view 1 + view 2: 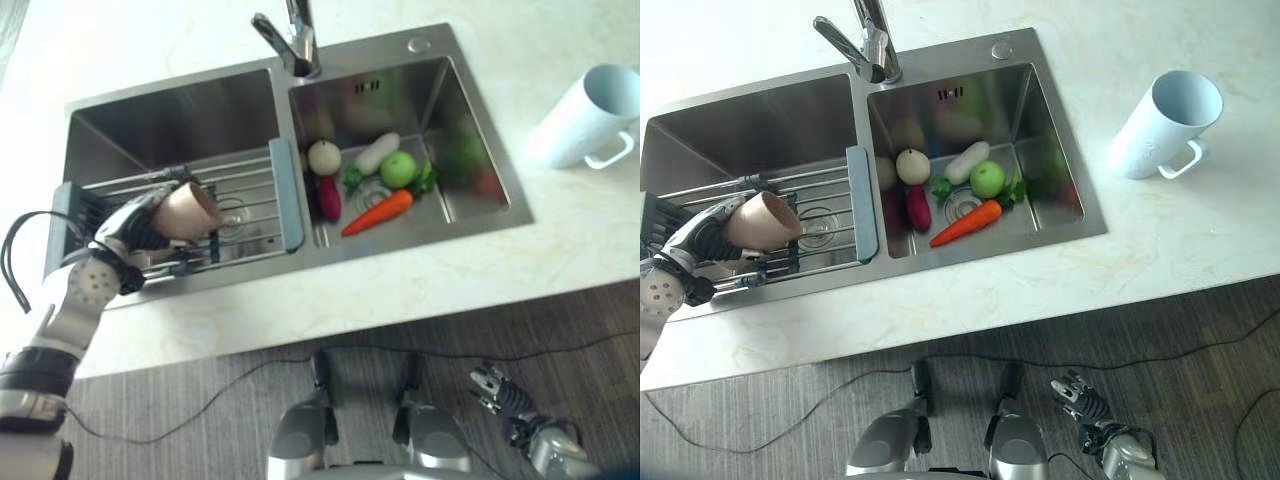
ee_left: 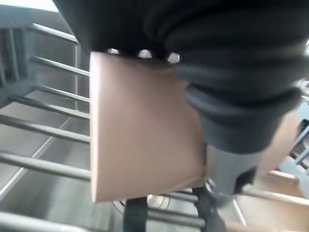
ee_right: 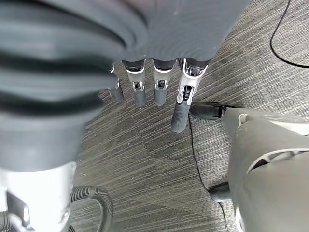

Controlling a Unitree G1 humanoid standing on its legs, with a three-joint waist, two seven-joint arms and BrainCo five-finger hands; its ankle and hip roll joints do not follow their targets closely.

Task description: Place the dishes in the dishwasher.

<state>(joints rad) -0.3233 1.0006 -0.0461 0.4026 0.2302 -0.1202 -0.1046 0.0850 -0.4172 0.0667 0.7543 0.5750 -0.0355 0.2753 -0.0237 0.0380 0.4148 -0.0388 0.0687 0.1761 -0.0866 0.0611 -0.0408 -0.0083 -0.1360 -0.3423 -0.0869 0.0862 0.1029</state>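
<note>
Fingers [image 1: 150, 212] round tan cup [image 1: 190, 212], steel sink [image 1: 180, 110], pale counter [image 1: 420, 280]

A carrot [image 1: 378, 212], a green apple [image 1: 398, 169] and an onion [image 1: 324, 157] lie in the right sink [image 1: 470, 150], under the tap [image 1: 290, 38]

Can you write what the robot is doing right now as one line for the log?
left hand: closing on tan cup | over sink rack | right hand: idle, open

Both eye views look steeply down from above the sink [image 1: 300, 160], sharing it and the surrounding bench [image 1: 420, 280]. The left wrist view sits very close over the sink's rack [image 2: 43, 164]. The right wrist view faces the floor [image 3: 145, 159] below the bench.
</note>
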